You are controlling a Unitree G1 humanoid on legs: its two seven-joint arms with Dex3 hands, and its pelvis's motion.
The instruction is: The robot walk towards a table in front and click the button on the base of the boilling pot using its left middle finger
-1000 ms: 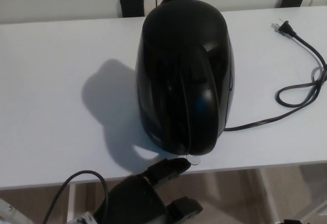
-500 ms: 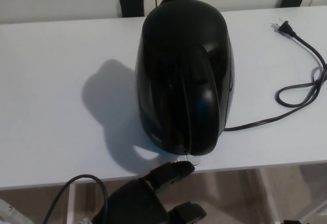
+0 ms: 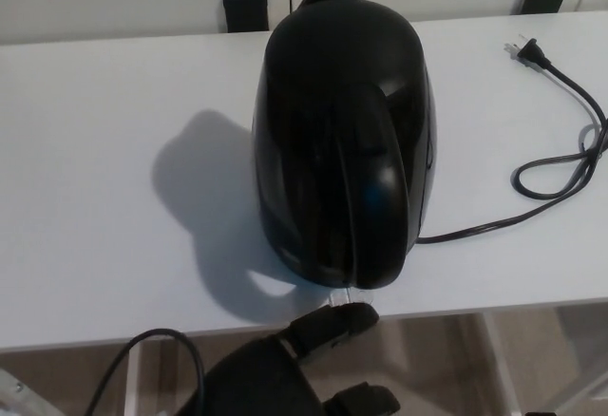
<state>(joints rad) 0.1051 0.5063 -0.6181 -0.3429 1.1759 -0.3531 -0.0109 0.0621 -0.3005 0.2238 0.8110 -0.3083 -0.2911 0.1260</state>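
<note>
Left hand point(image 3: 285, 368) reaches forward at bottom edge; fingers point(image 3: 334, 324) extended, apart.

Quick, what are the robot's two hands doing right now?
Left hand: open, holding nothing, one finger stretched toward the base of the kettle.
Right hand: not in view.

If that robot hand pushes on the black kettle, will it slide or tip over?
The kettle looks tall and glossy, so it could slide on the smooth white table. It stands close to the near edge, so a hard sideways shove seems risky. Its power cord lies loose and unplugged, so it probably would not hold it back.
</note>
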